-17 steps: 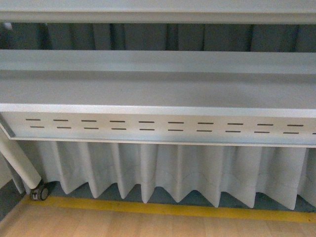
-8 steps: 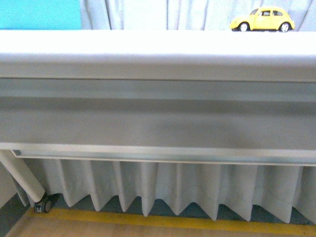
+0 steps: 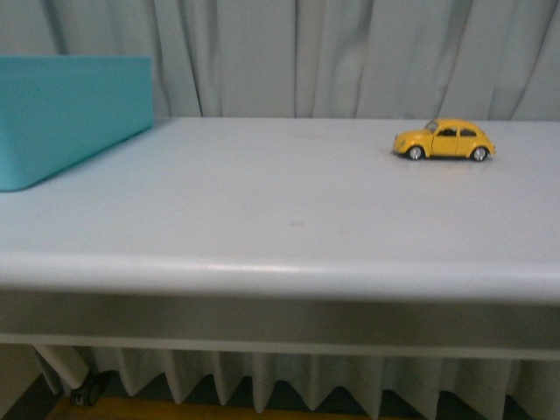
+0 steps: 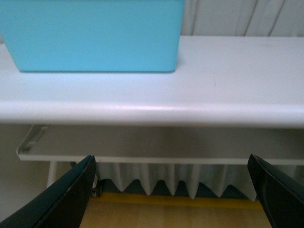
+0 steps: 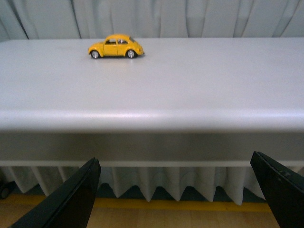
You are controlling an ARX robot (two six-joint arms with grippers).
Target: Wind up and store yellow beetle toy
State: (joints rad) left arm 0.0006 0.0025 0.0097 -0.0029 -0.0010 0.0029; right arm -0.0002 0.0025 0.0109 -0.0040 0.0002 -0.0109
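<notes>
From what I see, the task has hardly begun. The yellow beetle toy (image 3: 444, 141) stands on its wheels on the white surface (image 3: 262, 201), toward the right and far side, with neither arm touching it. My left tool (image 4: 171, 159) and right tool (image 5: 175, 159) both have their jaws wide apart and empty, level with the surface's front edge. A teal bin (image 3: 70, 109) sits at the left, well apart from the car; I take it for the storage place. Grasping, winding and stowing are all left to do.
</notes>
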